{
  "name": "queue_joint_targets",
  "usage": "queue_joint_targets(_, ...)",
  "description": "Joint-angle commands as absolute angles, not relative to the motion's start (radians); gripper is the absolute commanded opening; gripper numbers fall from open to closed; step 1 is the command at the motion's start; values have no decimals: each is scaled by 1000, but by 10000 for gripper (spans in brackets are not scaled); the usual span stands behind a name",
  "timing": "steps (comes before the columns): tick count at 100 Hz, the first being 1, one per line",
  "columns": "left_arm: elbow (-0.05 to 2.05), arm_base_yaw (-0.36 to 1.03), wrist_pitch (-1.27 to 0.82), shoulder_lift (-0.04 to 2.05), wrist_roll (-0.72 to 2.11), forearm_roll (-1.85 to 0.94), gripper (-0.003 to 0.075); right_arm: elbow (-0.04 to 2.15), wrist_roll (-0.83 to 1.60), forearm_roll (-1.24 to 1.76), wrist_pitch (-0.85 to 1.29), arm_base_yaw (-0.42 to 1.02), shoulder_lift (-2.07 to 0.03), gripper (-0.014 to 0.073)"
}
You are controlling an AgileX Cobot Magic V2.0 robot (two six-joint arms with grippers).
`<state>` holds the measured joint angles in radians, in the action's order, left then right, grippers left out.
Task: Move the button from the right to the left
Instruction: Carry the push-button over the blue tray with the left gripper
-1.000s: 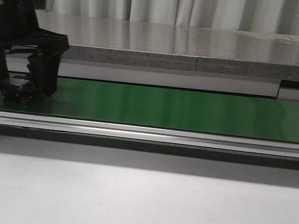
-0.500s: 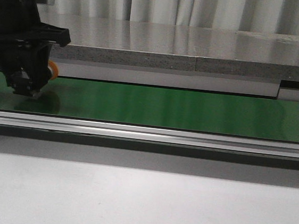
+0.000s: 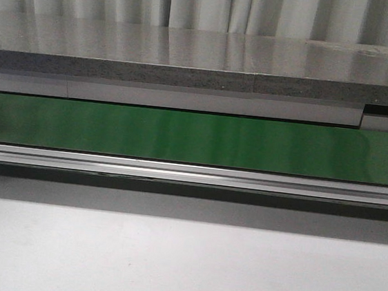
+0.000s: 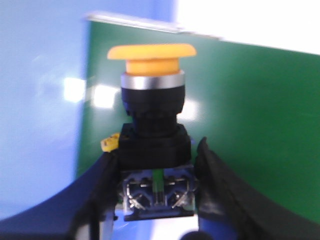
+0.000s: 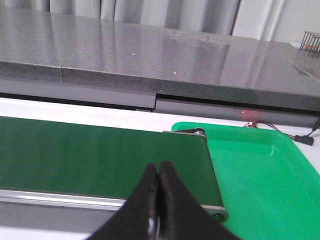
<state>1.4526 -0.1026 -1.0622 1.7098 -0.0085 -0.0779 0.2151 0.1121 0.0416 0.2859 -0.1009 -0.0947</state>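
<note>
In the left wrist view the button has a round yellow-orange cap, a silver ring and a black blocky body. My left gripper is shut on its body, one black finger on each side, and holds it over the green belt. In the right wrist view my right gripper is shut and empty, over the near edge of the green belt. Neither gripper nor the button shows in the front view.
The front view shows the long green conveyor belt with a metal rail in front and a grey stone counter behind. A bright green tray lies past the belt's end in the right wrist view.
My left arm lifted the button off the belt at the far left and has moved out of the front view. The belt is now bare there.
</note>
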Motion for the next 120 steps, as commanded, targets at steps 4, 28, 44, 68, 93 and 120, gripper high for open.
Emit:
queue_joint_targets(4,1483,-231,-1077,1657,102,-198,91,242,112,37,198,-99,-107,-67)
queue_joint_targets(28,1483,-388,-1042,1699,348,-196,91,242,112,37,197,-99,-107,-67)
queue_joint_targets(44,1479,-398,-1003,1734,447,-144,91,242,112,37,197,-99,-107,-67)
queue_joint_targets(68,1479,-398,-978,1821,447,-95,91,242,112,37,197,-99,-107,-67)
queue_joint_targets(93,1479,-398,-944,1892,447,-97,186,242,112,37,197,-99,-107,-67)
queue_joint_targets(120,1479,-398,-933,1906,447,-97,405,242,112,37,197,-99,-107,-67)
